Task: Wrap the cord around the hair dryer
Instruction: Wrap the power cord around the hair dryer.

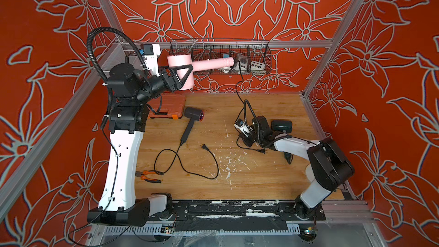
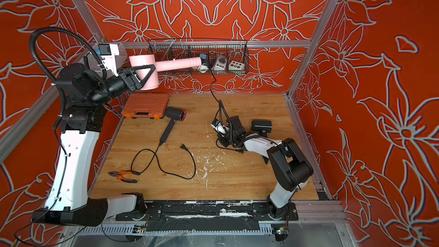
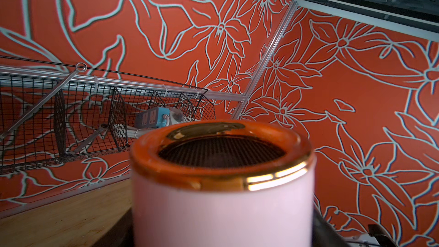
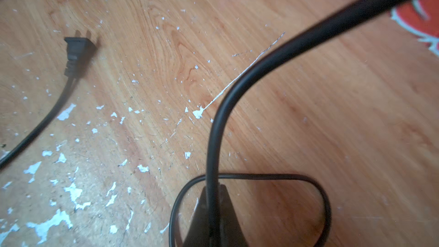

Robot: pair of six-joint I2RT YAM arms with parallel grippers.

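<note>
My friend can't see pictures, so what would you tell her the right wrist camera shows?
The right pincer is shut on a thick black cord, which rises from it and bends away over a wooden table flecked with white. A thin loop of cord lies just past the pincer, and a black plug lies farther off.

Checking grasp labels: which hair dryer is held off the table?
The pink hair dryer, gripped at its barrel by the left gripper up beside the wire basket. The dark hair dryer lies flat on the table.
</note>
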